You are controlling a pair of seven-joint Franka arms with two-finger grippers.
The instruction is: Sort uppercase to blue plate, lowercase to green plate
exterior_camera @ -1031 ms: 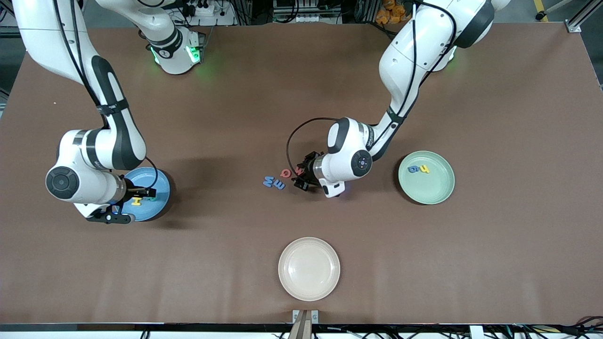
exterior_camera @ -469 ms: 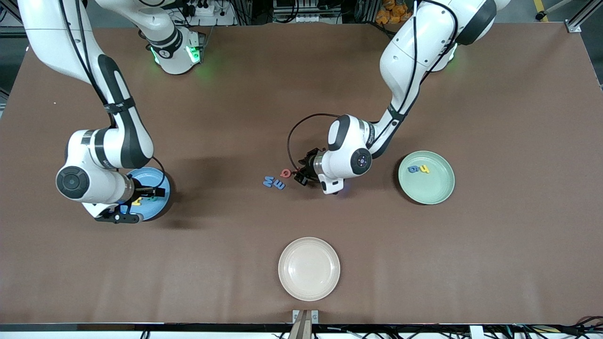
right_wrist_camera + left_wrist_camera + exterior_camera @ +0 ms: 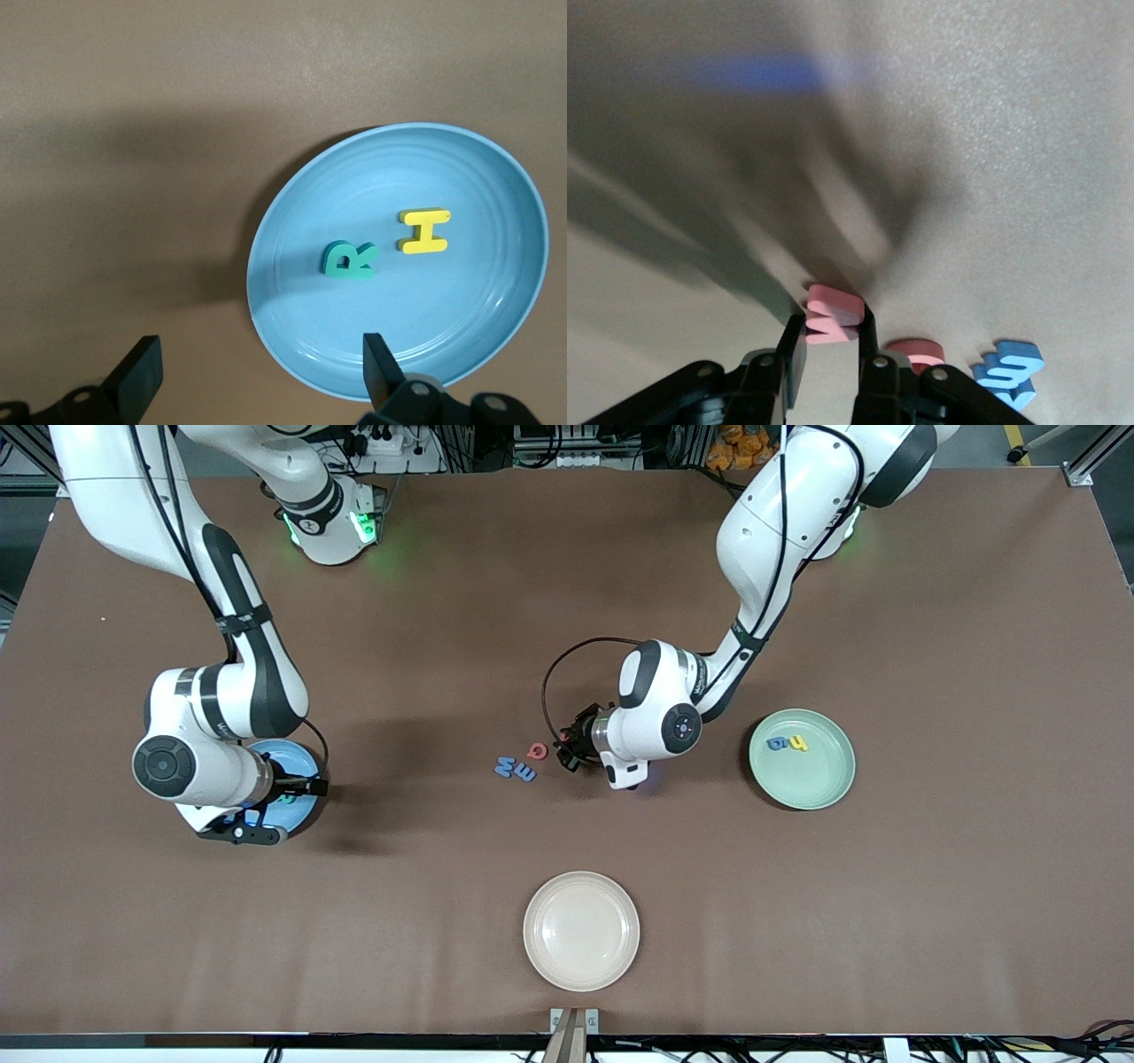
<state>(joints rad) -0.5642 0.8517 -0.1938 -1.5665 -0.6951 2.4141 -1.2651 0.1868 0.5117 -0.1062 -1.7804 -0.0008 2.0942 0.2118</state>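
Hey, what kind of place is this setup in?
Probably a robotics lab: two white arms work at a brown table, foam letters are being sorted onto a blue plate and a green plate, and cables and equipment crowd the table's edge by the arms' bases.

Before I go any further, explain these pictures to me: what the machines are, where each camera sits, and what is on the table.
Two white robot arms work at a brown table. The wide picture looks down from across it; the other two come from cameras on the wrists.

The left gripper is shut on a red letter, beside a red Q and two blue letters.

The right gripper is open over the blue plate, which holds a green R and a yellow H.

The green plate holds a blue letter and a yellow letter. A cream plate sits nearest the front camera.
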